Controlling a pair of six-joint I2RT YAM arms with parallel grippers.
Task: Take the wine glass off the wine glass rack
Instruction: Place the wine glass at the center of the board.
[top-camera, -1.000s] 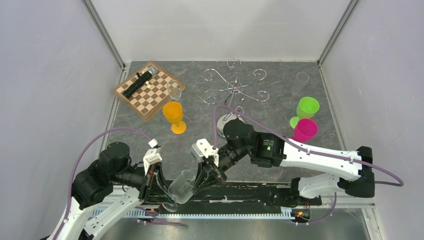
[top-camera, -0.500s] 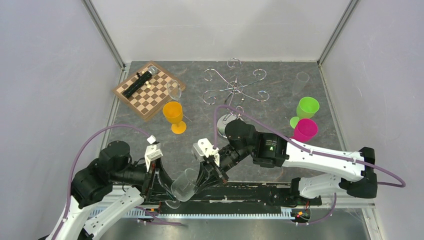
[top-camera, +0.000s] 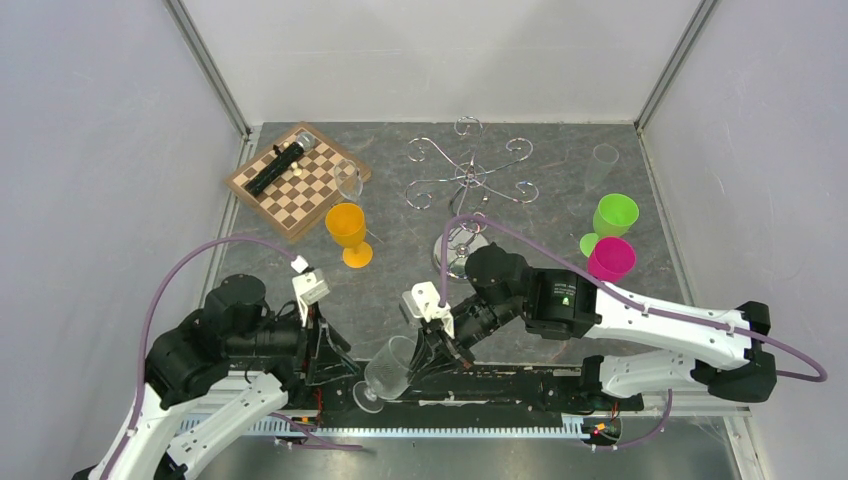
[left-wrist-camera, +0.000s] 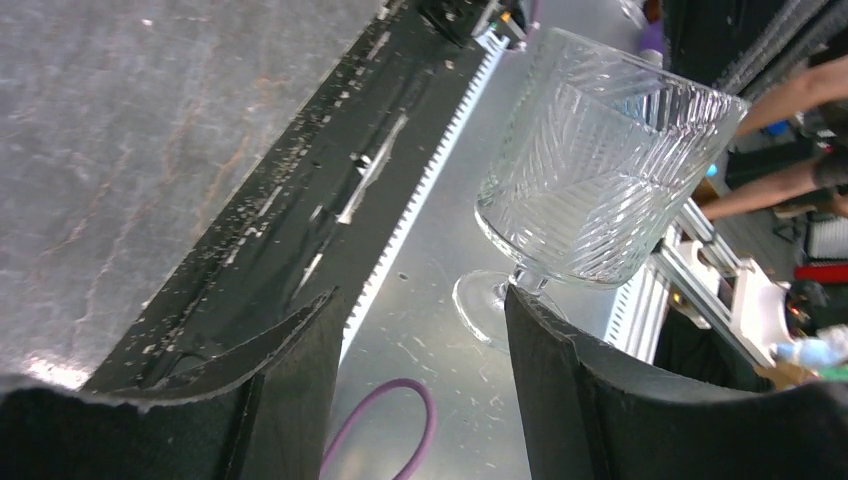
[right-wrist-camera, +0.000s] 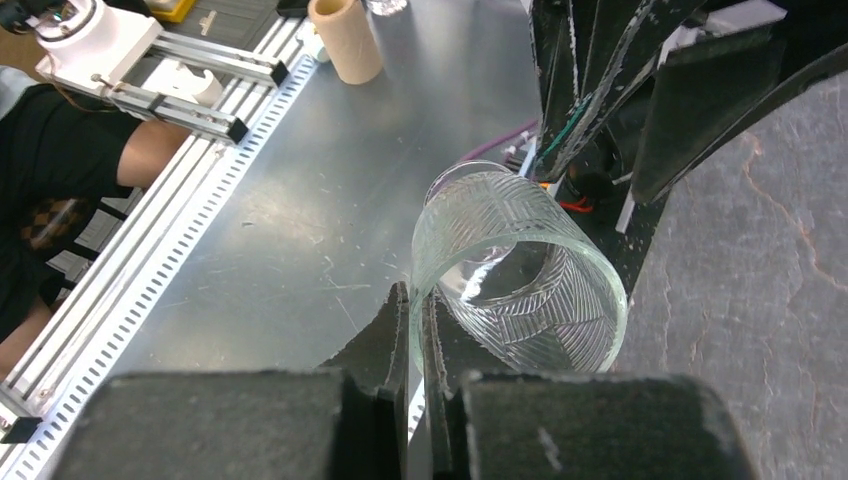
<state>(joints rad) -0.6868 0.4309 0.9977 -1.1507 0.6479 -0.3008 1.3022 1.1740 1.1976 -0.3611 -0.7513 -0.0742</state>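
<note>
Tabletop (top-camera: 400, 290): grey, stone-mottled slab.

Wine glass rack (top-camera: 468, 178): shiny chrome wire with scrolled arms, standing toward the middle of the far edge, well apart from the glass.

Right gripper (right-wrist-camera: 412, 300): black fingers nearly pressed together, pinching the rim wall of the wine glass (right-wrist-camera: 520, 270).

Left gripper (left-wrist-camera: 420, 300): fingers spread wide. The stem sits just beside one finger; I cannot tell whether they touch.

Wine glass: clear, with a herringbone-cut bowl, short stem and round foot. It is held tilted at the middle of the near edge.
</note>
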